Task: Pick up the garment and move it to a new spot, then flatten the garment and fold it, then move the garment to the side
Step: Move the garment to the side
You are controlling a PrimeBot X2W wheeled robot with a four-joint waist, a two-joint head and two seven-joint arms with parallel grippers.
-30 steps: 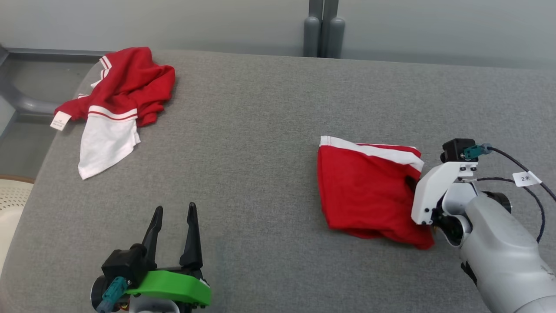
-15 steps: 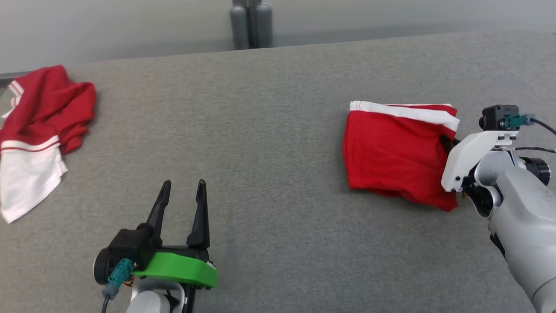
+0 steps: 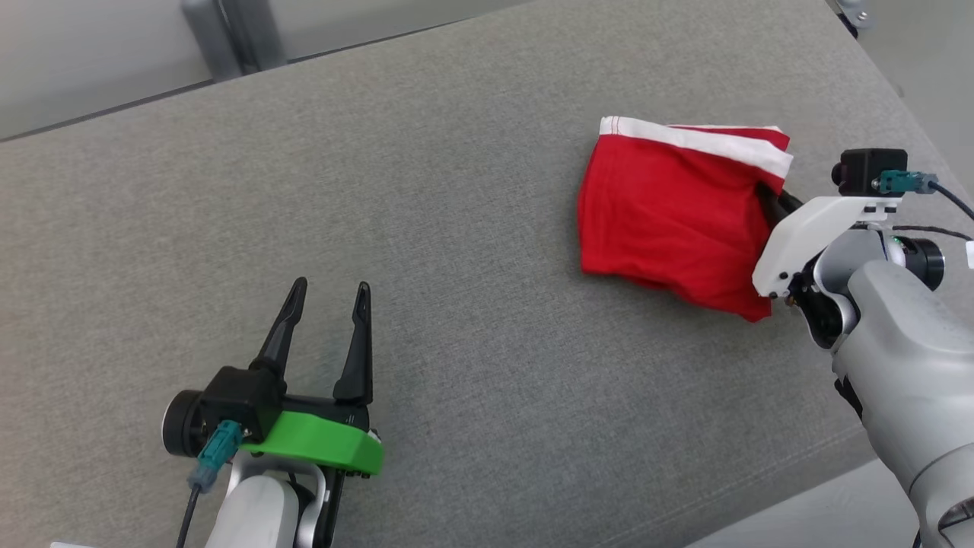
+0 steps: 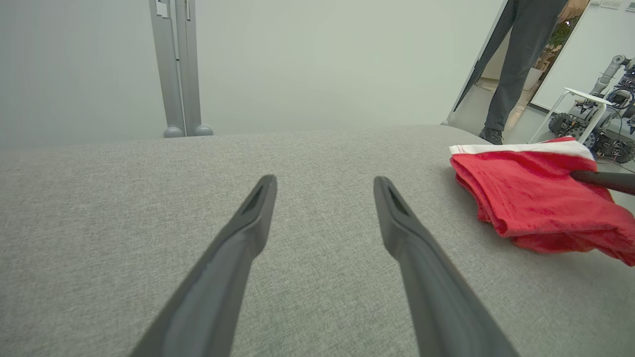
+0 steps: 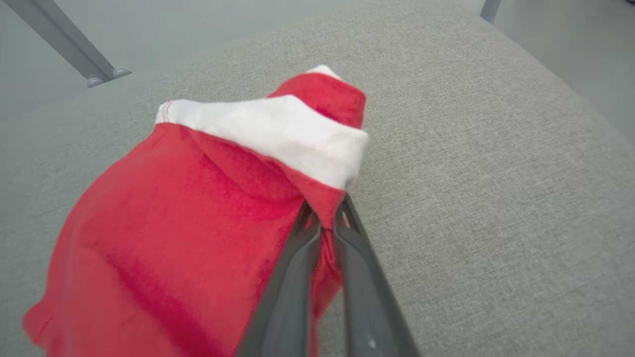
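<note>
Hovering nearest, the left gripper [image 3: 332, 285] is standing spread, empty. Farther off, the right gripper [image 5: 325, 213] is pinching the folded red garment [image 3: 662, 205] below its white band, at the right end of the grey cushion [image 3: 456, 190]. It is soft, light cloth, so all layers likely need gripping.

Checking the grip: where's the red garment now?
The red garment lies upper right in the head view, on the grey cushion, pinched by the right gripper.

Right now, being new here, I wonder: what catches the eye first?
A folded red fabric garment with a white band lies at the right end of the grey upholstered surface, pinched by the shut right gripper. The open left gripper hovers over bare upholstery at lower left.
</note>
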